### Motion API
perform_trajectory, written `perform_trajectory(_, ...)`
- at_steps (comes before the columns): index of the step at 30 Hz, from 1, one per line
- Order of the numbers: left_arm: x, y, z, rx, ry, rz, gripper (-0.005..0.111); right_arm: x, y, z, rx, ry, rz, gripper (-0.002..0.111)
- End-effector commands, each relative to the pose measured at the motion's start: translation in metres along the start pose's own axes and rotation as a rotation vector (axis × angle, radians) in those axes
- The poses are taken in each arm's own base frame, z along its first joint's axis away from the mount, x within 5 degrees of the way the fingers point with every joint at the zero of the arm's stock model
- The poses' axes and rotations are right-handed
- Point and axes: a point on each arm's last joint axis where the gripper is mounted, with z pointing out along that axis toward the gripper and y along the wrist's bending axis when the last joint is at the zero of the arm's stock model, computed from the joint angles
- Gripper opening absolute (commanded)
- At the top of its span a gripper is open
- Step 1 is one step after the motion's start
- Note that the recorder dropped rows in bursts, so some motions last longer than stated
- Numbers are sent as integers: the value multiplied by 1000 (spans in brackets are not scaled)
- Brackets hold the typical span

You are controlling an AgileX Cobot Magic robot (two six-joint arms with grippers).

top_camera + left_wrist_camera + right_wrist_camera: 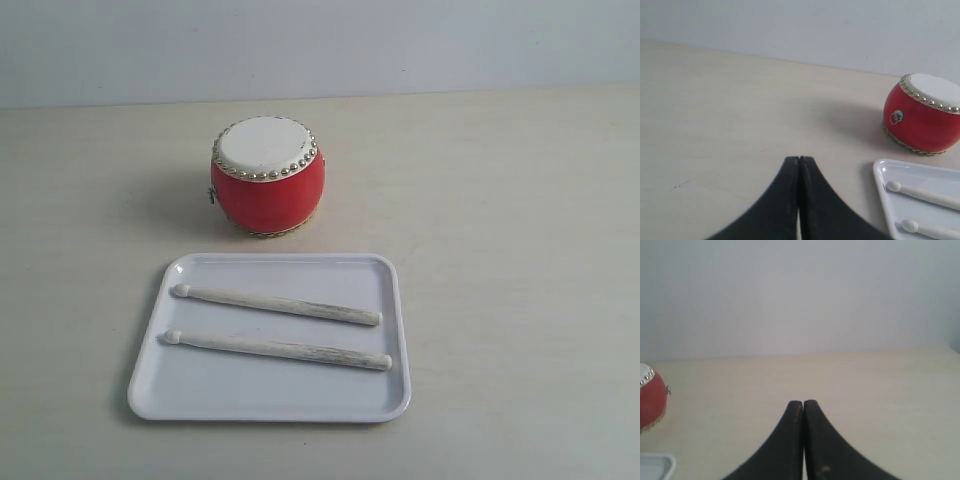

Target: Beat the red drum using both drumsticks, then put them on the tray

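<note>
Left gripper (799, 159) sits above the bare table (500, 250), fingers pressed together with nothing between them, tips aimed toward the wall (840, 30). Right gripper (803, 402) has the same pose, fingers pressed together and empty, over open tabletop (only the drum's edge and one tray corner show in its view). Drum (267, 185) stands upright, skin up, just behind the far rim of the tray (270, 400), apart from it. Tray lies flat, nearer the exterior camera. Both sticks (277, 304) lie inside the tray, side by side and roughly parallel, not touching, rounded tips toward the exterior view's left. Each gripper is well apart from the sticks.
</note>
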Motion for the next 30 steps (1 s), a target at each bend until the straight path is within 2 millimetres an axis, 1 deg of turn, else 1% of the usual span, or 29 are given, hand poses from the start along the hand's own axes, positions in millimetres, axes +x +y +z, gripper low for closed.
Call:
perform_trajectory(1,0,0,0,6,-7,9,0,18,-1,4,9,56,-60,0)
perform_trajectory(6,0,0,0,6,-7,9,0,25,-2,3,10,42,-73,0)
perform_trajectory(10,0,0,0,6,-7,9,0,34,-3,2,21,87,-137,0)
perform_trajectory(30,0,0,0,5,-7,11,0,34,-3,2,18,87,-104,0)
